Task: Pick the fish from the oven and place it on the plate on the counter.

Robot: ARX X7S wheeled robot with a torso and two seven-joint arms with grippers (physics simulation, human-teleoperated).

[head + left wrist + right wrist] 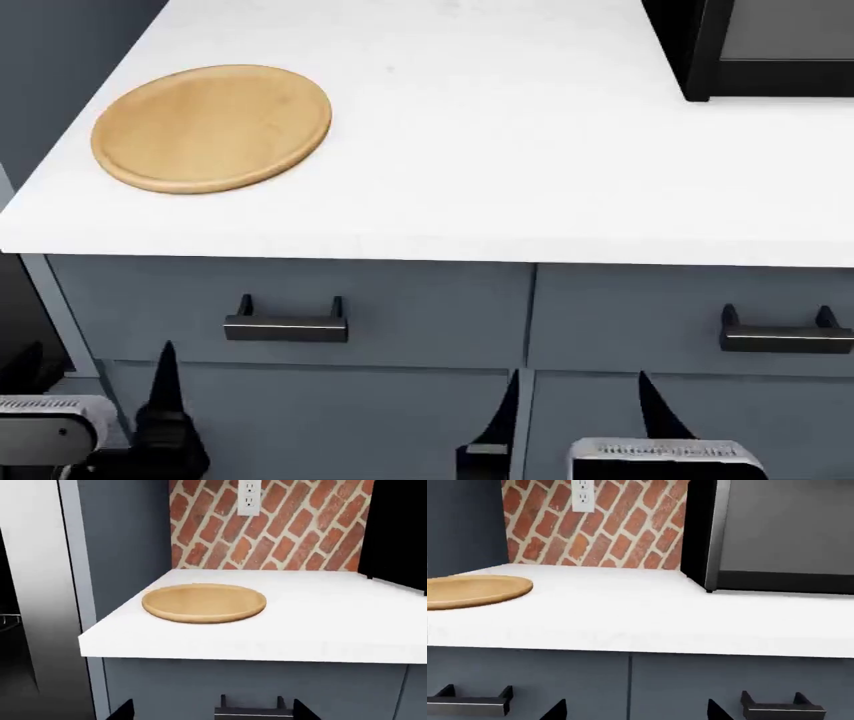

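Observation:
The fish is out of view. The round light-brown wooden plate (211,127) lies empty near the left end of the white counter (507,170); the wrist views show the plate (203,602) (474,590) too. A dark strip with a bit of silver wire (7,622) beyond the grey panel may be the oven. My left gripper (212,714) is open and empty, low before the drawer fronts, with both fingers (167,395) in the head view. My right gripper (578,415) (635,712) is also open and empty, below the counter edge.
A black box with a grey window (761,45) stands on the counter at the back right. Grey-blue drawers with black bar handles (286,325) (787,338) face both grippers. A brick wall with an outlet (248,497) backs the counter. A tall grey panel (123,540) borders its left end.

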